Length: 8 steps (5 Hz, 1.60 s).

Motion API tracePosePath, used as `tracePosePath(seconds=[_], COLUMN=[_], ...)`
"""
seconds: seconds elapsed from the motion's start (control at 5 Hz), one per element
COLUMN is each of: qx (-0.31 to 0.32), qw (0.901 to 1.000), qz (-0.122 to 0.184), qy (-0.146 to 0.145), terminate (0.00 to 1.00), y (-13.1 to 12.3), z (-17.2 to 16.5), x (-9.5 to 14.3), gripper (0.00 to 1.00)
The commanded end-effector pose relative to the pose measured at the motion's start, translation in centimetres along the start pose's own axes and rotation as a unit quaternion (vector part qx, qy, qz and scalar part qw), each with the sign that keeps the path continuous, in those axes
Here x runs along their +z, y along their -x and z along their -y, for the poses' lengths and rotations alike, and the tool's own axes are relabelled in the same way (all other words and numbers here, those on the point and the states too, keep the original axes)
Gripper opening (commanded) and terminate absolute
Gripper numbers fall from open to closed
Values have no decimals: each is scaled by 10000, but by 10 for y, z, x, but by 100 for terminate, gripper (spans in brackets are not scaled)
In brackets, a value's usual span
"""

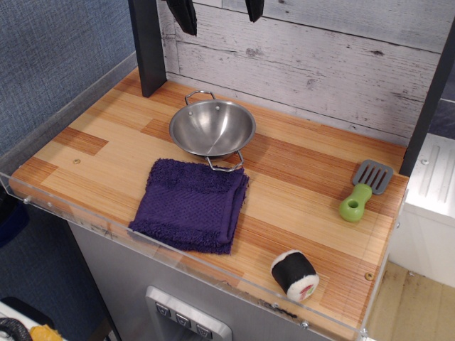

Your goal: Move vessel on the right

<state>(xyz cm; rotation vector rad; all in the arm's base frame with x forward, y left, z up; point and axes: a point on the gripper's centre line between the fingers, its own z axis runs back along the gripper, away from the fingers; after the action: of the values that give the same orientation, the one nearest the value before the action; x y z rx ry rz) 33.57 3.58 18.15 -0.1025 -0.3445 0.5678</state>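
Note:
The vessel is a round shiny steel bowl with two thin wire loop handles. It sits upright on the wooden counter, left of centre, its near handle touching the far edge of a folded purple towel. My gripper hangs high above the counter's back edge, well above the vessel. Only its two dark fingertips show at the top of the frame. They stand apart with nothing between them.
A toy spatula with a green handle and grey blade lies at the right. A sushi roll toy lies near the front right edge. A dark post stands at the back left. A clear rim edges the counter.

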Motion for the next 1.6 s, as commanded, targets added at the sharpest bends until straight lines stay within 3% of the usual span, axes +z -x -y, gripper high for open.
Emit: tracePosePath(seconds=[0.0,0.2,0.6,0.8,1.4], qx=[0,-291,-280,-312,-509], qw=[10000,9977,9969,9968,9867], qz=[0,216,424,424,355], qy=[0,-577,-607,-598,-1501], terminate=[0,0,0,0,0], y=[0,-5,-21,-20,-12], z=[0,-5,8,7,-1], x=[0,4,-3,-20,-58], gripper=[100,100,100,100,100])
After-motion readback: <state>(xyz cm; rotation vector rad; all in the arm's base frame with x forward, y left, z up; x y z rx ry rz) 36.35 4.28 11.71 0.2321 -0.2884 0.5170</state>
